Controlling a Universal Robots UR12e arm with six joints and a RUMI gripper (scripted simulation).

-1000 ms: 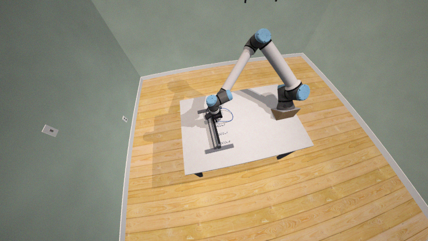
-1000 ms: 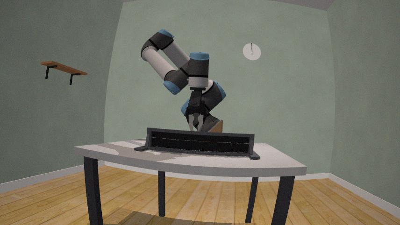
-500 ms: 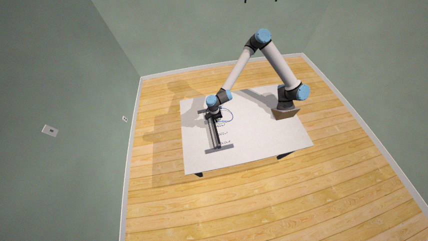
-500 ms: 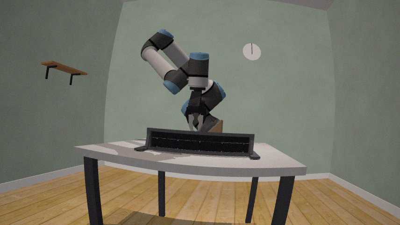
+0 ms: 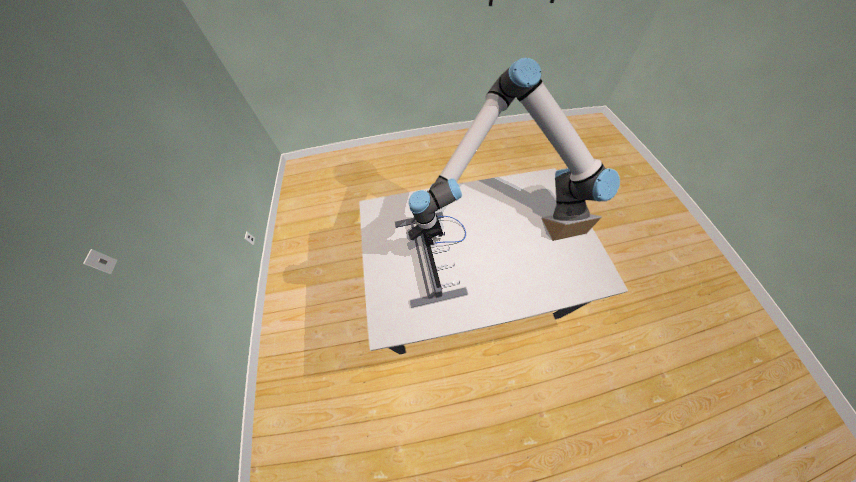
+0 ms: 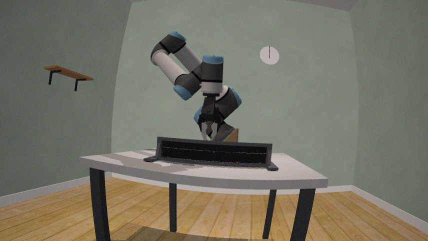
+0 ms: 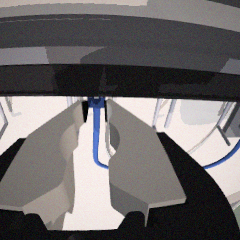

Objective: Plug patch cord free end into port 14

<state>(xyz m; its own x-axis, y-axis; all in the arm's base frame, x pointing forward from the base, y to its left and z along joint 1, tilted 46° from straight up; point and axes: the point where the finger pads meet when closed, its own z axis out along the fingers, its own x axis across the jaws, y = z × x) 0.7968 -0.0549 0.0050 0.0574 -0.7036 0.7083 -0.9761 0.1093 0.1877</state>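
Cable [image 7: 96,132], the blue one, runs down between the fingers of your gripper [image 7: 95,115], and its plug end sits right at the dark rack [image 7: 120,80] above them. You see other pale cords [image 7: 165,111] hanging just beside it, and the blue cord loops away to the right. On the white table [image 6: 299,176] the rack stands upright. Your gripper is closed narrow, holding the plug of the cable.
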